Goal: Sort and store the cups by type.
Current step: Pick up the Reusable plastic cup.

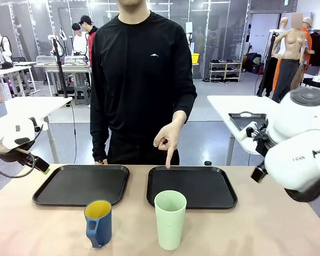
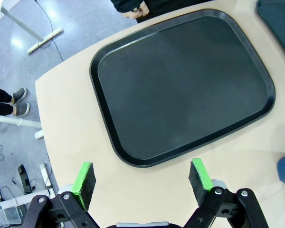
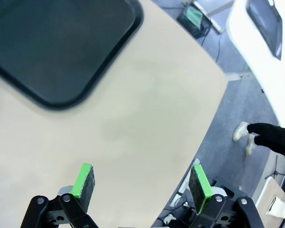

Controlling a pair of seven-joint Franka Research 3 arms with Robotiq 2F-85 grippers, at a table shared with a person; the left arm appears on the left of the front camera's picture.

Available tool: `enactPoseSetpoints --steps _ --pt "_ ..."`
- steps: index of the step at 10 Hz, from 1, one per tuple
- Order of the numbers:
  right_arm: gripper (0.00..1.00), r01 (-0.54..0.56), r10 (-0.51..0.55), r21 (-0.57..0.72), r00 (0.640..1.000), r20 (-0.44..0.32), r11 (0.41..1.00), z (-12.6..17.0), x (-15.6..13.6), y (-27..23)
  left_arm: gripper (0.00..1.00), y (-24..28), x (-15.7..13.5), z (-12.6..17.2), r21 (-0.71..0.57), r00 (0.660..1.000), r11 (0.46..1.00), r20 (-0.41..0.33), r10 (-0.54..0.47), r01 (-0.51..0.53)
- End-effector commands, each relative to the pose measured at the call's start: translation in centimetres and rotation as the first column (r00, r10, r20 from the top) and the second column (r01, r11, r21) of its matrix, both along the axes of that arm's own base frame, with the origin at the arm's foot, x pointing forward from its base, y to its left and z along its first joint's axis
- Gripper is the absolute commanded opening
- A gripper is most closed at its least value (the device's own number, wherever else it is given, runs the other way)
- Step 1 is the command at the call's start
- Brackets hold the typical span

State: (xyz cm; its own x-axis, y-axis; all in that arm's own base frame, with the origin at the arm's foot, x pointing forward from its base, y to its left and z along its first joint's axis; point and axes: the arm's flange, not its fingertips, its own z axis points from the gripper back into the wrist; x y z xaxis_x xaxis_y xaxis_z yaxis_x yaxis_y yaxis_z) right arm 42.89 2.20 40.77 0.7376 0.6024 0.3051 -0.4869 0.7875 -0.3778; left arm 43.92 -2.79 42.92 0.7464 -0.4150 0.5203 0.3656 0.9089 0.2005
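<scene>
A large workshop room with a grey floor (image 1: 213, 114) and white side tables (image 1: 240, 104) lies behind a pale wooden desk (image 1: 288, 224) that spans the bottom of the front view. A person in a black top (image 1: 141, 80) stands at the far edge, upper centre. The person's fingers (image 1: 168, 141) point down at the rim of the right tray (image 1: 202, 186). The left tray (image 1: 81, 184), also black, lies just beside it, left of centre. Nearer the bottom edge stand the cups, both upright on bare desk. The tall mint-green tumbler (image 1: 169, 218) is bottom centre, in front of the right tray. The shorter blue mug (image 1: 98, 222) with its yellow inside is to its left, in front of the left tray. In the left wrist view the left hand (image 2: 141, 178) is spread wide and holds nothing. The left tray lies beyond its pads, and a blue sliver of the mug shows at the lower right edge, apart from the fingers. In the right wrist view the right hand (image 3: 142, 179) is also wide and holds nothing, above bare desk. A tray corner sits in the upper left.
</scene>
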Motion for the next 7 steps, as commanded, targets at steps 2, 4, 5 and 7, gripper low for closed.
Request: enactPoseSetpoints --steps 2,4,5,7 --pt "1.0 -0.109 0.109 -0.05 0.994 -0.007 0.993 -1.0 -2.1 -3.2 1.0 0.1 0.0 0.1 -0.005 1.0 1.0 0.001 0.002 -0.002" --pt "1.0 -0.13 0.129 -0.046 0.991 -0.029 0.99 -2.0 -2.2 -4.6 1.0 0.1 0.0 0.1 -0.005 1.0 1.0 0.001 0.002 -0.002" --pt "1.0 -0.147 0.147 0.001 0.989 -0.027 0.989 -2.3 -2.0 -5.0 1.0 0.1 0.0 0.1 -0.005 1.0 1.0 0.001 0.002 -0.002" --pt "1.0 -0.122 0.123 0.024 0.992 -0.033 0.992 -2.4 -1.5 -5.5 1.0 0.1 0.0 0.1 -0.005 1.0 1.0 0.001 0.002 -0.002"
